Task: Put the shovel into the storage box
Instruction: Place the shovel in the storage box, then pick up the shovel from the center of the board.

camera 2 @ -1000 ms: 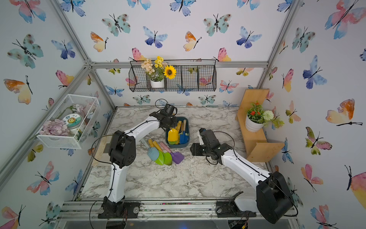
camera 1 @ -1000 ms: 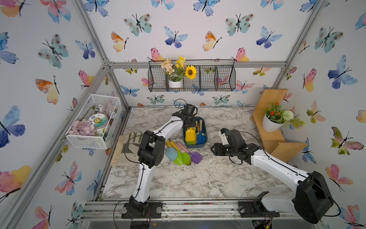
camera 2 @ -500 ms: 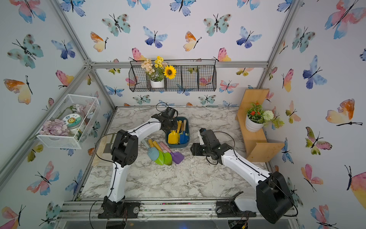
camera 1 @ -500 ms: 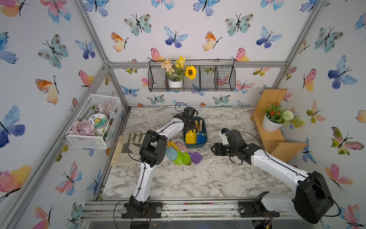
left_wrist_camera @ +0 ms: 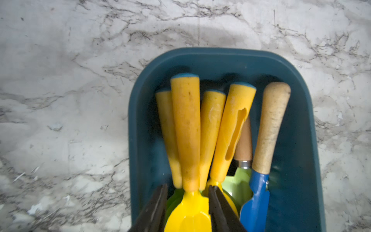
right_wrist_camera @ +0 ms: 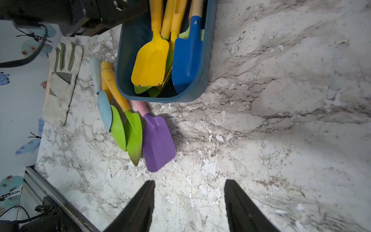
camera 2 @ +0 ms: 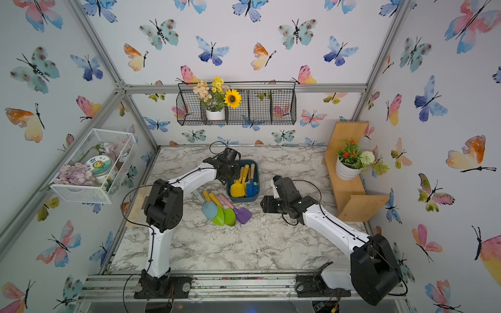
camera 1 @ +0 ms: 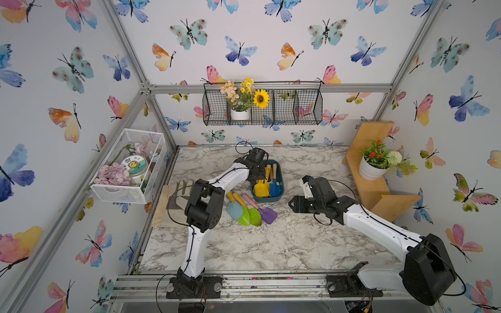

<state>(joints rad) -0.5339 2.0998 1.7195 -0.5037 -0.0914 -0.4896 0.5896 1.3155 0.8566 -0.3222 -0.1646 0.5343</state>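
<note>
partly cut off, our left gripper (left_wrist_camera: 187,186) stood slightly parted astride the yellow plastic shovel (left_wrist_camera: 186,130) in the rounded teal plastic storage box (left_wrist_camera: 220,53); our right gripper (right_wrist_camera: 189,181) hovered agape, empty.

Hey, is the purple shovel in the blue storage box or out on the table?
Out. The purple shovel lies flat on the table, just outside the storage box.

The only print I saw sat on the round jar lid (camera 1: 133,164) in the white mesh basket (camera 1: 119,193): two small characters above a sunflower face, too small for me to read surely.
</note>
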